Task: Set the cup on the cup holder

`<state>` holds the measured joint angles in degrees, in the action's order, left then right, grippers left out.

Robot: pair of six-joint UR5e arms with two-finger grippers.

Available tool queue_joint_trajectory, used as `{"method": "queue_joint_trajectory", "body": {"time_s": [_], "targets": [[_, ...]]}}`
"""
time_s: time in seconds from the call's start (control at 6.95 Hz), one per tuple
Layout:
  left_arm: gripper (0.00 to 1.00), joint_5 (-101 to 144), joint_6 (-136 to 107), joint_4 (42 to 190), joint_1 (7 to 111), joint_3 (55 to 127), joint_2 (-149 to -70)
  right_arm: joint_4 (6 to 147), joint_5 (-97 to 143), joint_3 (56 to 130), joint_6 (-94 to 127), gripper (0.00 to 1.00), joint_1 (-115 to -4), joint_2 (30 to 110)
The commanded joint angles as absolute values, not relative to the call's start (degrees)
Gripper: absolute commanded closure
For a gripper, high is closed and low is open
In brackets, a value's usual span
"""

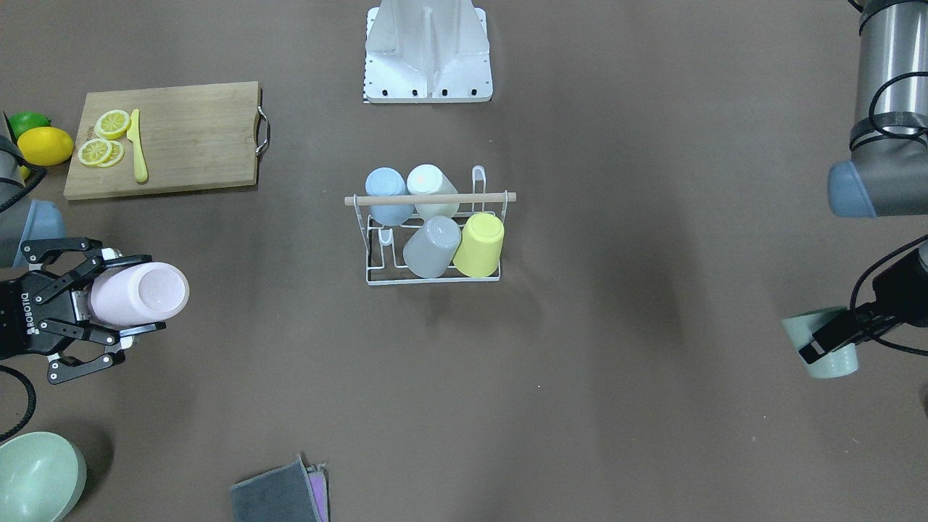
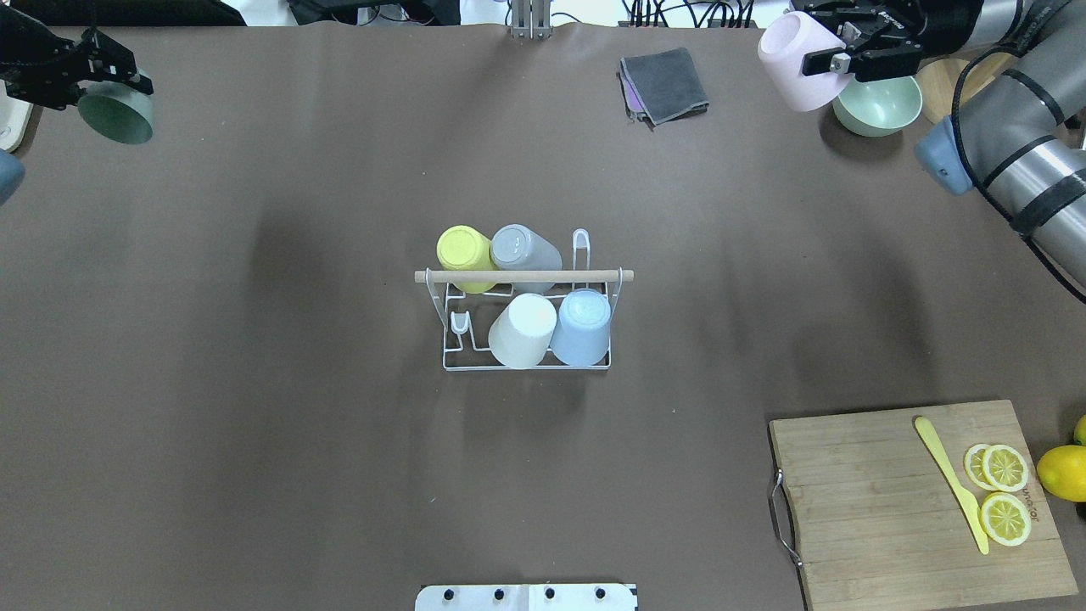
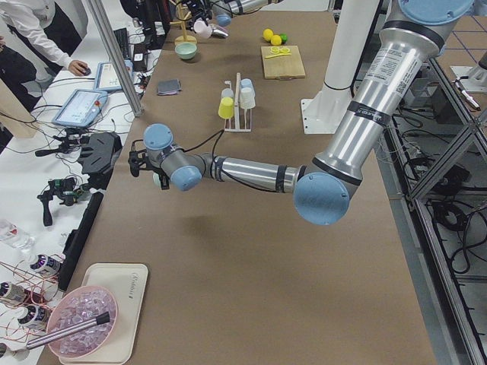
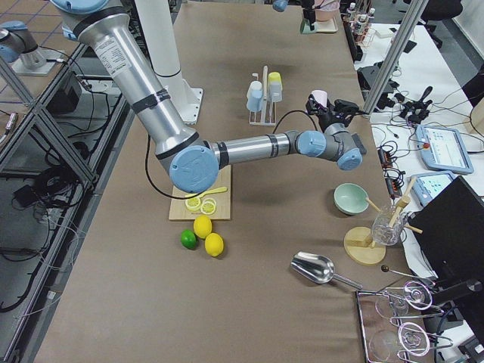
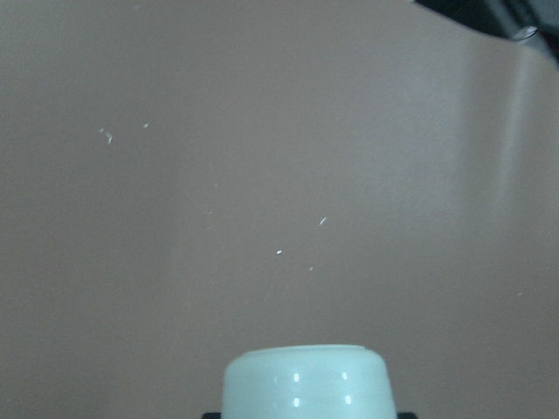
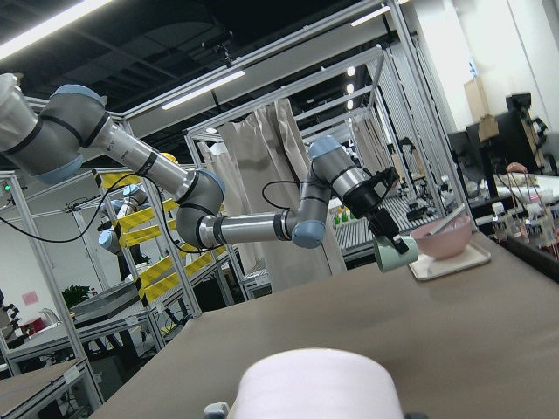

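The white wire cup holder (image 2: pixel 447 361) with its wooden rod (image 1: pixel 431 197) stands mid-table. On it sit a yellow cup (image 2: pixel 462 253), a grey cup (image 2: pixel 522 251), a white cup (image 2: pixel 522 331) and a blue cup (image 2: pixel 584 327), all upside down. My left gripper (image 2: pixel 110 89) is shut on a mint green cup (image 1: pixel 823 346) at the table's far left, held above the table; the cup also shows in the left wrist view (image 5: pixel 306 380). My right gripper (image 1: pixel 138 292) is shut on a pale pink cup (image 2: pixel 793 59), held on its side at the far right; it also shows in the right wrist view (image 6: pixel 319 384).
A wooden cutting board (image 2: pixel 899 509) with lemon slices (image 2: pixel 1001 467) and a yellow knife (image 2: pixel 950 479) lies front right. A lemon (image 2: pixel 1060 471) sits beside it. A green bowl (image 2: pixel 878 106) sits under my right gripper. A grey cloth (image 2: pixel 663 83) lies at the far edge.
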<state>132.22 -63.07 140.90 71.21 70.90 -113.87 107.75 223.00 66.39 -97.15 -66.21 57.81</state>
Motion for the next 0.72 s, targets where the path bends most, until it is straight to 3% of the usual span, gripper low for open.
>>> {"method": "queue_joint_trajectory", "body": {"time_s": [0.0,0.29,0.58], "targets": [[1.00,126.32,-63.81,163.80,70.76,71.01,-111.28,107.14,229.10,66.36,-112.26,0.68,-63.38,57.74],[1.00,125.78,-62.85,182.64,70.75,72.67,-108.56,105.03,232.01,66.10,-119.58,0.68,-59.08,58.01],[1.00,115.02,-61.36,191.65,69.01,74.88,-107.84,104.94,234.47,65.57,-125.49,0.68,-56.18,57.66]]}}
